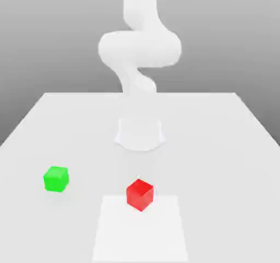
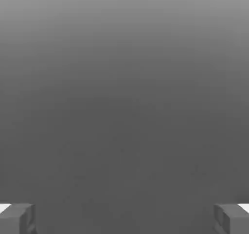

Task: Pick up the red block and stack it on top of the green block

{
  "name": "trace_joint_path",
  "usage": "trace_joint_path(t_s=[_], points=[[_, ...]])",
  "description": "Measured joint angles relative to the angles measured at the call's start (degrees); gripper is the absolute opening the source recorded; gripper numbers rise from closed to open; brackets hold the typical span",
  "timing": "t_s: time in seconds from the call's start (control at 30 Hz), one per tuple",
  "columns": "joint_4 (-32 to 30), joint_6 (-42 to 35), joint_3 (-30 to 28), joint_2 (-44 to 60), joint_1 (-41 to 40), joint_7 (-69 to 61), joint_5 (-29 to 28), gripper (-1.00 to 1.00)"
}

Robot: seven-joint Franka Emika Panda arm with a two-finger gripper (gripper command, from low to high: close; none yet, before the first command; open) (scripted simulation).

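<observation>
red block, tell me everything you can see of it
The red block is a small, plain cube, bright red, matte-looking, its top lighter than its shaded sides. It is turned so that an edge faces the viewer. It appears to sit at the far edge of the white patch, well to the exterior view's right of the green block, apart from it.

The exterior view looks down across the whole tabletop (image 1: 219, 163), facing the arm (image 1: 140, 48).
</observation>
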Motion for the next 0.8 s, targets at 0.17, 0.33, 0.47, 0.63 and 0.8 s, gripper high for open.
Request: trace_joint_path(t_s=[0.17, 0.33, 0.47, 0.63, 0.8], points=[[-9.1, 6.7, 2.9, 8.2, -2.5, 8.1, 0.9, 0.00], [-18.3, 13.4, 5.8, 16.4, -5.0, 16.4, 1.9, 0.00], [-26.4, 19.3, 7.8, 23.8, -6.7, 23.8, 2.9, 0.00], [-32.2, 32.2, 8.2, 40.5, -8.7, 33.9, -0.2, 0.00], [-31.3, 41.5, 1.8, 51.7, -3.9, 39.4, -7.2, -1.00]])
